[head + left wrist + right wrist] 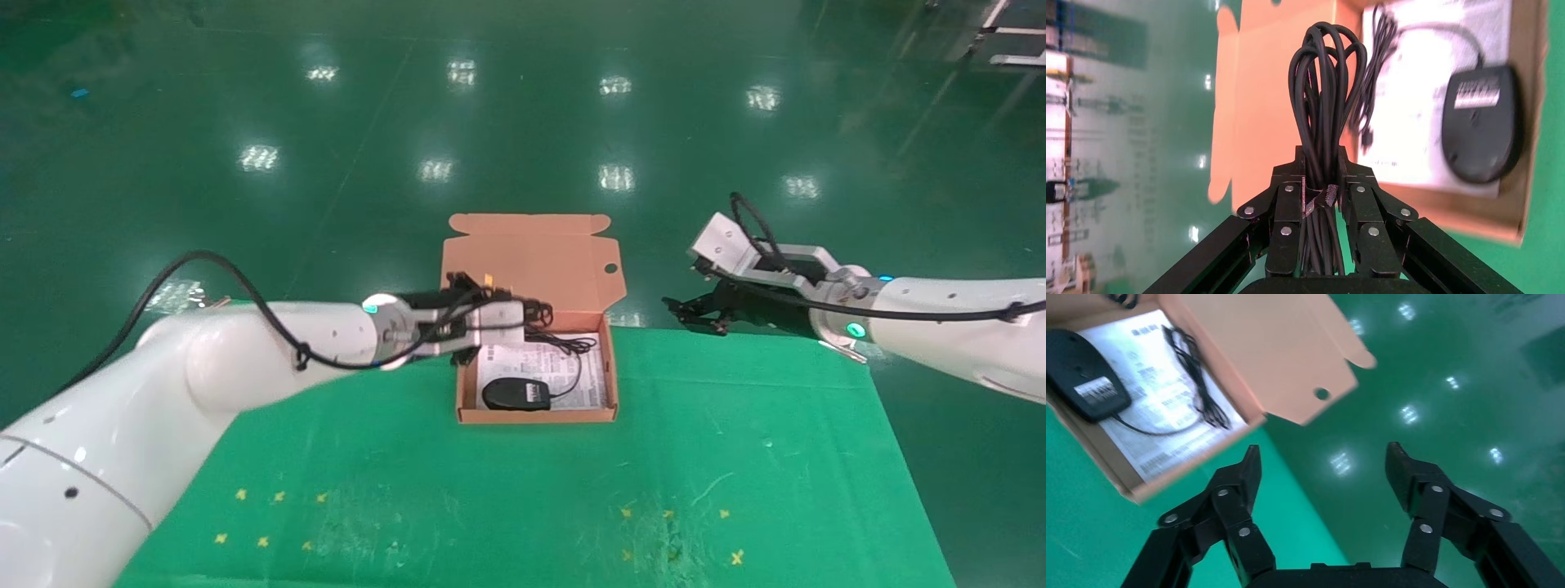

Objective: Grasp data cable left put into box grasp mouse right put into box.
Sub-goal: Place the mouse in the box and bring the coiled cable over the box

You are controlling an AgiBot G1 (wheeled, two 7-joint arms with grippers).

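The salmon-orange box [609, 390] lies open at the far middle of the table, its lid [531, 253] tilted back. The black mouse [516, 395] lies upside down on the white leaflet [592, 371] inside, its thin cord [572, 345] beside it. My left gripper [490, 314] is shut on the looped data cable [1324, 92], held at its tie band [1322, 197] above the box's far left corner. My right gripper [682, 314] is open and empty, right of the box beyond the table's far edge. The box [1229, 343] and the mouse [1083, 376] also show in the right wrist view.
The green table cloth [531, 490] has yellow cross marks near the front. The table's far edge lies just behind the box; beyond it is glossy green floor [523, 122].
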